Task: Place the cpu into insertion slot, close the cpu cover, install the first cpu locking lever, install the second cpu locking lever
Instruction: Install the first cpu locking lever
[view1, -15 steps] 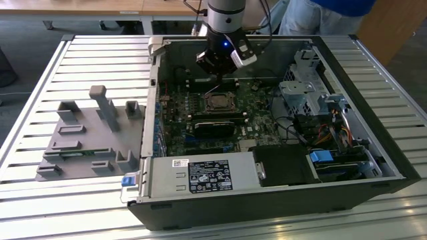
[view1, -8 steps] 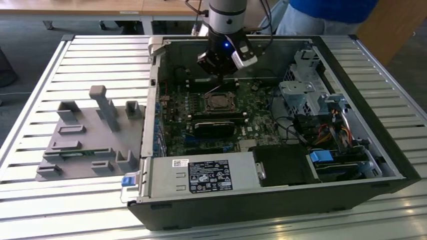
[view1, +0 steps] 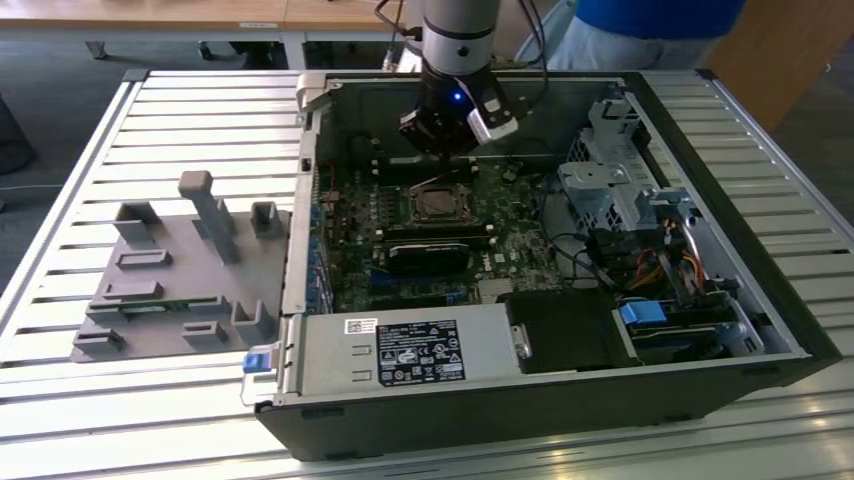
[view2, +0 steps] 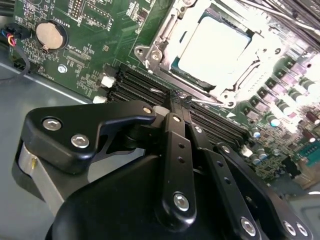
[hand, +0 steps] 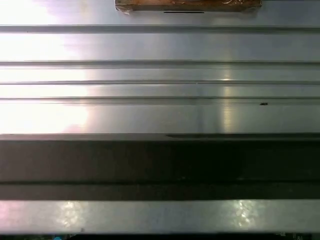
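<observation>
step: cpu (view2: 212, 47) seen seated in slot (view2: 160, 47), cover (view2: 235, 90) judged down | gripper (view2: 175, 97) clenched (holding nothing) | levers judged outstanding, needing a fine hook-and-press

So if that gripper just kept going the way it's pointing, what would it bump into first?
Probably the long black memory slots just past the gripper; the cpu lies beyond. Depth is hard to judge.

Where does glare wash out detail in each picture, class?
In the second wrist view, the cpu and its cover are blown out white. In the first wrist view, bright patches glare off the metal slats. In the exterior view, light streaks the table.
</observation>
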